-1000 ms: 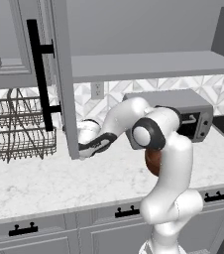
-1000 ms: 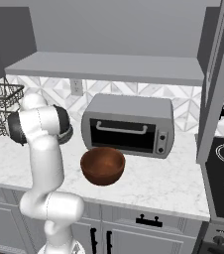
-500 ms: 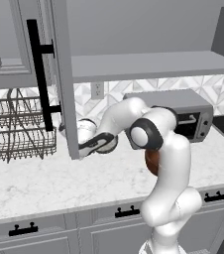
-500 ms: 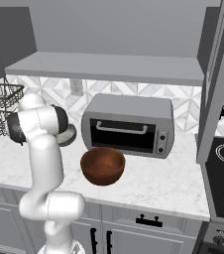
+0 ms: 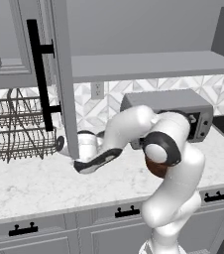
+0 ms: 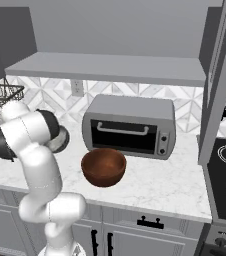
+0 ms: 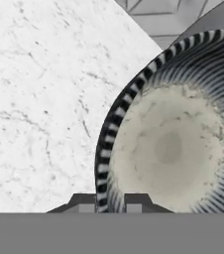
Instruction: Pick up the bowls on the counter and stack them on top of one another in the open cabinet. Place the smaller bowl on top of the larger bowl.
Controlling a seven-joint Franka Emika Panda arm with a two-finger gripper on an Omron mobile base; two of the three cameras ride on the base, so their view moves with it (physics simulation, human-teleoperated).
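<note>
Straddling near rim of smaller bowl [image 7: 171, 149], gripper [image 7: 110, 203] pinches it, one fingertip each side. Bowl hangs just above counter [image 7: 39, 99], left of larger bowl [image 6: 103, 166]; open cabinet [image 5: 148, 67] shelf lies up, rightward.

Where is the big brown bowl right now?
The larger bowl sits on the counter just in front of the toaster oven, to the right of the arm in the right base view.

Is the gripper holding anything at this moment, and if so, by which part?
The gripper straddles the striped rim of the smaller bowl, one fingertip inside and one outside. Whether the bowl is gripped or lifted cannot be told.
</note>
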